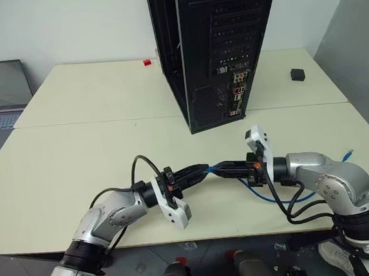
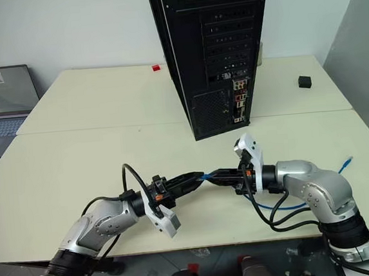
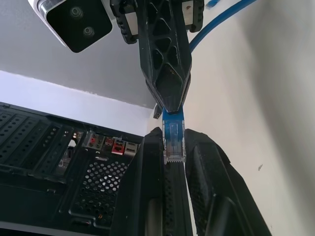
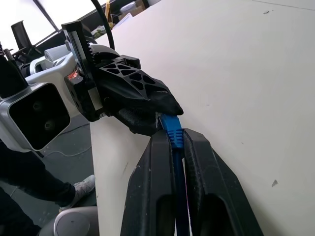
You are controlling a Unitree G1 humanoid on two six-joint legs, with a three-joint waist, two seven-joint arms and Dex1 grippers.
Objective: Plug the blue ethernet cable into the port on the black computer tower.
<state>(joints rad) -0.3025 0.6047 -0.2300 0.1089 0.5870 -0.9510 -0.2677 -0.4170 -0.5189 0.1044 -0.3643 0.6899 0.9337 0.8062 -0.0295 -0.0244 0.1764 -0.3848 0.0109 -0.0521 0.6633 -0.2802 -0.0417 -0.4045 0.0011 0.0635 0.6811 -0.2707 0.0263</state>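
Even, diffuse daylight is seen across the cream table, with soft, faint shadows cast beneath both arms. The black computer tower is rendered dark, its rear slots clearly resolved. In the right wrist view, the far background is overexposed. In the left wrist view, the nearest pincer fingers are rendered soft, while the plug of the blue ethernet cable is kept sharp.

The black computer tower is cut off at the top.

A grey laptop sits open at the table's far left edge; a small red block and a black, perhaps plastic, cube lie farther back.
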